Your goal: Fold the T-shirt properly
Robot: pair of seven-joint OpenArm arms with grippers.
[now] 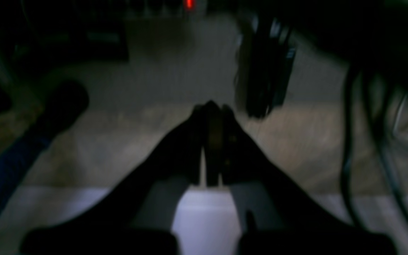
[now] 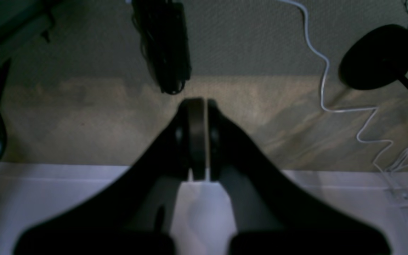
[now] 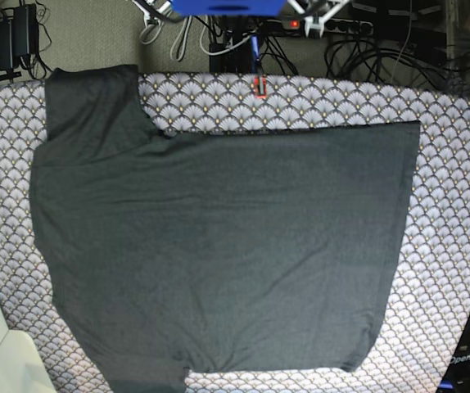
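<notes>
**Flat T-shirt, nothing gripped yet**

The T-shirt (image 3: 219, 254) is spread plain side up across the patterned tablecloth (image 3: 456, 164), one sleeve (image 3: 92, 102) at the far corner. The left gripper (image 1: 211, 109) and right gripper (image 2: 198, 106) are both seen clenched with nothing between the jaws, and no fabric is seen beneath or ahead of either. The cloth is judged light, limp and drape-prone. A pinch at a hem corner or sleeve edge is advised.

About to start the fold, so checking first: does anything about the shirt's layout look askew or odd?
Mostly fine: the T-shirt lies spread flat, plain side up, on the patterned cloth. One oddity: its upper-left sleeve reaches the cloth's far edge, and light wrinkles show near the lower hem.
</notes>
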